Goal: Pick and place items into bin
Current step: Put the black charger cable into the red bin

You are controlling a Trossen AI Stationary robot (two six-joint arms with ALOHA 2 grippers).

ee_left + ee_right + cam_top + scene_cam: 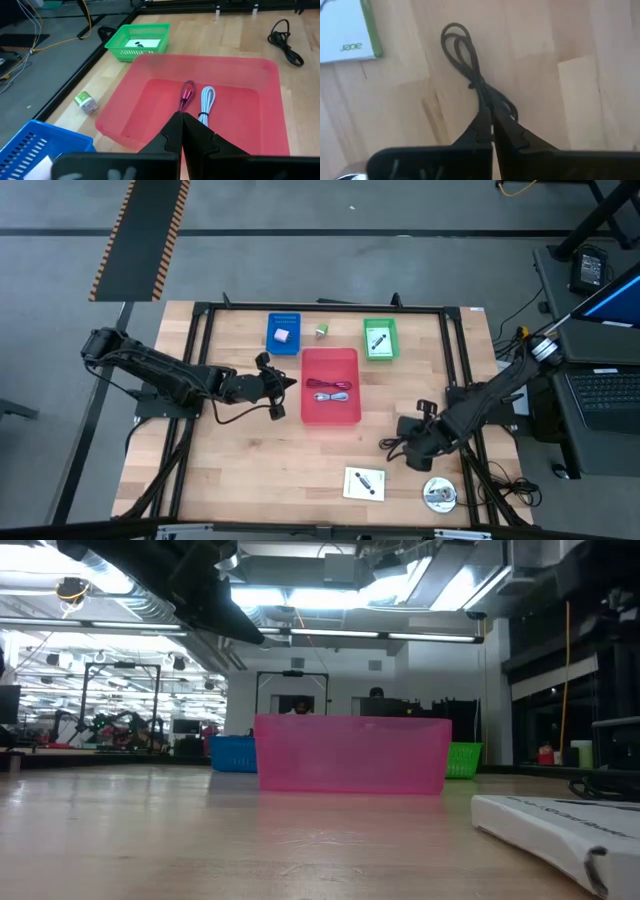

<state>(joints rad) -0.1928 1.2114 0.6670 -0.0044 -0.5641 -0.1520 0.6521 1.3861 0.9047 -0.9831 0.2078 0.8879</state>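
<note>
A black coiled cable (459, 47) lies on the wood near the table's right side, and my right gripper (491, 120) is shut and empty above it (398, 444). My left gripper (181, 119) is shut and empty, hovering at the left rim of the red bin (345, 362). Inside the bin lie a reddish cable (187, 94) and a white cable (207, 99). A white card with a black part (364, 483) and a silver disc (439, 495) lie flat near the table's near edge. A small white-green packet (322, 331) sits between the blue and green trays. My right gripper hovers over the black cable at the bunched strands (484, 96) near one end of the coil, coming from above. The looped end (454, 35) stretches out ahead of the fingers. It looks to rest on the wood.
A blue tray (283, 332) with a pink block (283, 336) and a green tray (380, 338) with a white item stand by the far edge. A black frame rail (462, 370) runs along the table's right side. Bare wood lies in front of the red bin.
</note>
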